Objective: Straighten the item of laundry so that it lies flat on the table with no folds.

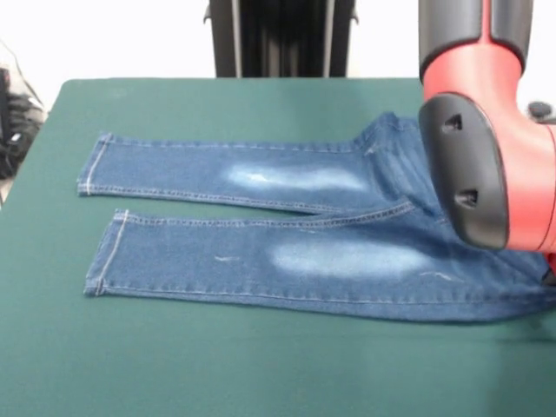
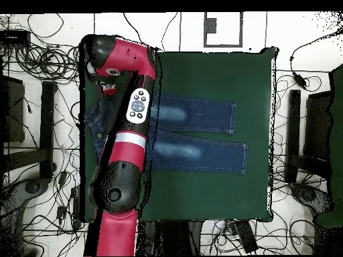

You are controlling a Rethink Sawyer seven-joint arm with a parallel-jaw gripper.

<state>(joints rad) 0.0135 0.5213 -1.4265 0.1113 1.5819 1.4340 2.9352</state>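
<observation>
One small pair of blue denim jeans [image 1: 287, 234] with faded whitish thigh patches lies on the dark green felt-covered desk [image 1: 217, 365]; both legs run out side by side toward the left in the front view, hems apart, the waist end passing under the red and black arm [image 1: 486, 130] at the right. The legs look flat and smooth; the waistband region is mostly hidden by the arm, so any fold remaining there cannot be confirmed.

Handling, as a judgement: the denim is soft and limp yet fairly thick; it should be light, should drape rather than hold shape, and should drag with some friction on the felt; it is not fragile. The best holds would be the stitched hems or the gathered waistband, where doubled cloth gives a firm edge to pinch; a pull outward along the leg would take out slack without bunching.

The hand is only partly visible: the front view shows only the arm's bulky casing; the overhead view shows the arm lying across the waist end, with part of the hand beside it; whether the hand is spread or pressed together cannot be told.

No brand, label or legible writing shows on the jeans or desk.
</observation>
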